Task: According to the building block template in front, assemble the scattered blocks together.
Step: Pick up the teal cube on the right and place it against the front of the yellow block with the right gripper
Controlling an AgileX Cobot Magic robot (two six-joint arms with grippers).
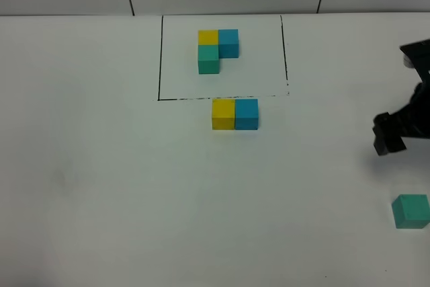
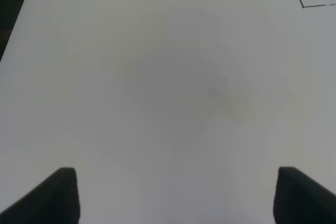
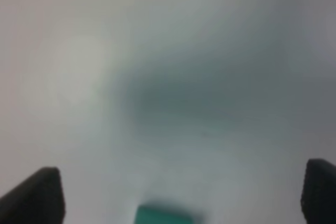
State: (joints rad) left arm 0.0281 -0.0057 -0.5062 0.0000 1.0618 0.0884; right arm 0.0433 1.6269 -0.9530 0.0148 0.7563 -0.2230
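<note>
You will find the building block template point(image 1: 217, 50) at 12 o'clock on the white table point(image 1: 101, 186), inside a thin black-lined frame point(image 1: 160, 58). In it, yellow has blue touching at its 3 o'clock and teal-green touching at its 6 o'clock.

Of the scattered blocks, the yellow cube point(image 1: 223, 113) and the blue cube point(image 1: 246, 113) sit side by side and touching, blue at yellow's 3 o'clock. The pair lies just outside the frame, at 6 o'clock of its near line. The place at yellow's 6 o'clock is not yet filled.

The teal-green cube point(image 1: 410, 210) stands alone, well apart from the pair at about its 4 o'clock, near the table's right edge.

Your right gripper point(image 3: 182, 169) has its jaws spread wide and grips nothing. Its wrist view is blurred and shows the teal-green cube only as a strip at the frame's edge between the fingers, touching neither. In the high view the gripper's dark body sits at about 11 o'clock of that cube, apart from it.

Your left gripper point(image 2: 176, 171) also has its jaws wide, with bare table between them. A corner of the black frame line shows far off in its wrist view. The high view does not show this gripper.
</note>
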